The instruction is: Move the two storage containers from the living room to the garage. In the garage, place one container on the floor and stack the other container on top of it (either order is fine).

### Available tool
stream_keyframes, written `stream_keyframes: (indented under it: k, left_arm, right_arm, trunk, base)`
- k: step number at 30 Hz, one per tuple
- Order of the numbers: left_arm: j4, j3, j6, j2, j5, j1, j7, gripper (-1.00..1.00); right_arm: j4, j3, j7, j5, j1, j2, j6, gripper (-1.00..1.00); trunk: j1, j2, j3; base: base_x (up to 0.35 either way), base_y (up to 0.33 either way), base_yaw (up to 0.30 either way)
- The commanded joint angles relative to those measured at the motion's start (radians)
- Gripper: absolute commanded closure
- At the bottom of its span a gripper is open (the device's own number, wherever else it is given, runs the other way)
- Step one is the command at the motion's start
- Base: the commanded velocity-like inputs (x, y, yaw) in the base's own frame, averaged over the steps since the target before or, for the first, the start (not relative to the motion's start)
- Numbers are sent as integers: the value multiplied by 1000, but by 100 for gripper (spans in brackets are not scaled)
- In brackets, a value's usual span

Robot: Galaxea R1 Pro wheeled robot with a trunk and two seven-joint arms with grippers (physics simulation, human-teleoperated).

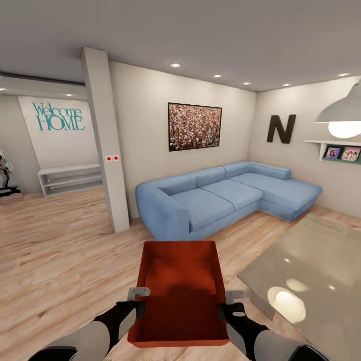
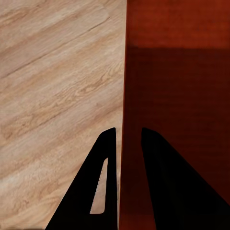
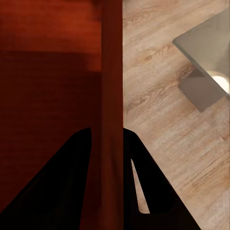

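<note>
Resting between both grippers: storage container (image 1: 179, 296), carried above wood-plank flooring (image 1: 60, 250); left gripper (image 1: 136, 301) clamped narrow on its left wall; right gripper (image 1: 226, 304) likewise on right wall.

The container (image 1: 179, 296) was orange-red, the sofa (image 1: 225, 198) pale blue, the floor (image 1: 60, 250) light wood-grain plank. Teal lettering (image 1: 58, 116) marked a white wall; the "N" (image 1: 281, 129) was black.

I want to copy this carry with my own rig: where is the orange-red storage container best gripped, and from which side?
Grip the storage container by its two thin long side walls, one gripper per side: left gripper and right gripper each straddle a wall near the robot's end, one finger inside, one outside. Straight, thin walls suit pinching.
</note>
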Motion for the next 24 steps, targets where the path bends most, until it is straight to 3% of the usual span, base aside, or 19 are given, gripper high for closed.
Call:
stream_keyframes:
  k: [1,24]
  left_arm:
    - [-4,-4,7,8,-19,-1,24,100]
    - [-4,-4,7,8,-19,0,24,100]
  right_arm:
    - [8,2,-10,-17,-1,-6,-6,100]
    - [8,2,-10,-17,-1,-6,-6,100]
  trunk:
    - [0,-2,-2]
    - [0,-2,-10]
  base:
    - [0,0,269]
    - [0,0,269]
